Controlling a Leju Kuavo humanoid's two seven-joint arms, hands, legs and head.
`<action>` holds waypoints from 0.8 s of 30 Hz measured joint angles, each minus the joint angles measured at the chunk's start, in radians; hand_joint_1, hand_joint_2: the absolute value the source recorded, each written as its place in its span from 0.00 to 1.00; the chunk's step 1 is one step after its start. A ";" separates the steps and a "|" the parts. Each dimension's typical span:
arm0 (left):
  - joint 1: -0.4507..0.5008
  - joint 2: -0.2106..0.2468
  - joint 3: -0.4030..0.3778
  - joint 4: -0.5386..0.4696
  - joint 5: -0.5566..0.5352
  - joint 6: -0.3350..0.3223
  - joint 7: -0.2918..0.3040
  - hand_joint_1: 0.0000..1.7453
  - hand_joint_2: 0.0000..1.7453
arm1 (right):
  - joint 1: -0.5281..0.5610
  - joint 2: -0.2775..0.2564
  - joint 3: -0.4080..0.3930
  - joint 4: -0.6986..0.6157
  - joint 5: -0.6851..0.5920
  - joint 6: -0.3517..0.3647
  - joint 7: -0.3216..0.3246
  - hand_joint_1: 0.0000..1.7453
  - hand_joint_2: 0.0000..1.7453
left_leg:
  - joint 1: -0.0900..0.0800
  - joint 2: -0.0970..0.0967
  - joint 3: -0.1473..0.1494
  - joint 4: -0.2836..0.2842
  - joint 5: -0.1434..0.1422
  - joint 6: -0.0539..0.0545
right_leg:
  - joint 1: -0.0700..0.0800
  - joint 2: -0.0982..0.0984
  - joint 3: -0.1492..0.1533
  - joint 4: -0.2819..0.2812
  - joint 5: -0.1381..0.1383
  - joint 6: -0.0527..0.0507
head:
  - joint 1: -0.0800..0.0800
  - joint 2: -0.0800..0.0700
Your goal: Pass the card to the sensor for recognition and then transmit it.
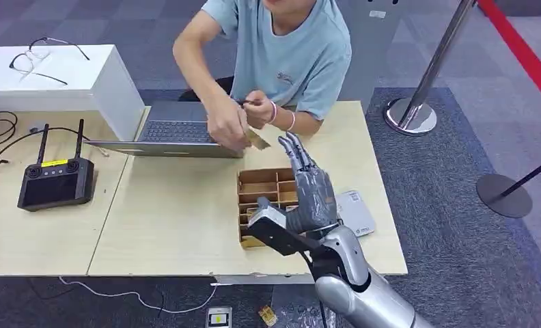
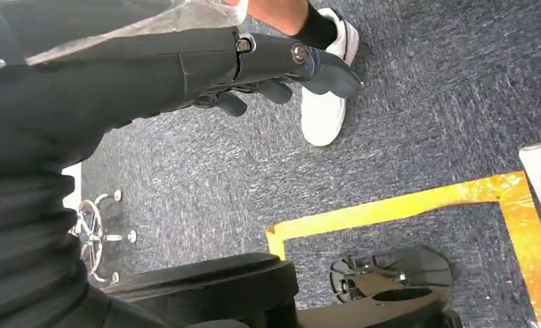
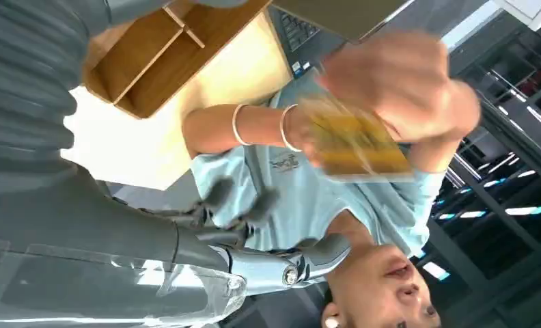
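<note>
The card [image 1: 257, 139] is in the person's hand [image 1: 227, 123], a yellowish rectangle held just above the table [image 1: 179, 225] near the laptop's front edge, at about 11 o'clock from your right hand [image 1: 309, 188] and apart from it. In the right wrist view the card [image 3: 355, 145] looks blurred, pinched in the person's fingers beyond the robot's fingertips. Starting nearest you, the right hand is raised over the wooden divided box [image 1: 262, 198], fingers stretched out, apart and empty. A flat grey pad with a label [image 1: 355, 212] lies at its 3 o'clock, partly under the forearm. Your left hand [image 2: 281, 65] hangs over blue-grey carpet with yellow floor tape [image 2: 404, 205]; its fingers are stretched out and hold nothing. Farther out at 10 o'clock sits the laptop [image 1: 169, 131] with the person behind it. At 9 o'clock lies a black remote controller [image 1: 54, 181], and beyond it a white box [image 1: 70, 78] carries a pair of glasses [image 1: 39, 60].
</note>
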 joint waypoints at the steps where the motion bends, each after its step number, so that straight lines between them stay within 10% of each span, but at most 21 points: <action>1: 0.000 0.000 0.000 0.000 0.000 0.000 0.000 0.00 1.00 | 0.000 0.000 0.000 0.000 0.000 0.000 0.000 0.00 1.00 | 0.000 0.000 0.000 0.000 0.000 0.000 | 0.000 0.000 0.000 0.000 0.000 0.000 | 0.000 0.000; 12: 0.000 0.000 0.000 0.000 -0.005 0.000 0.002 0.00 1.00 | -0.004 -0.003 0.000 0.004 -0.002 0.005 0.002 0.00 1.00 | 0.000 0.000 0.000 0.000 0.000 0.000 | 0.000 0.000 0.000 0.000 0.000 0.000 | 0.000 0.000; 24: 0.000 0.002 0.000 0.000 -0.006 -0.014 0.012 0.00 1.00 | -0.033 -0.040 0.000 0.005 0.016 0.160 0.068 0.00 1.00 | 0.000 0.000 0.000 0.000 0.000 0.000 | 0.000 0.000 0.000 0.000 0.000 0.000 | 0.000 0.000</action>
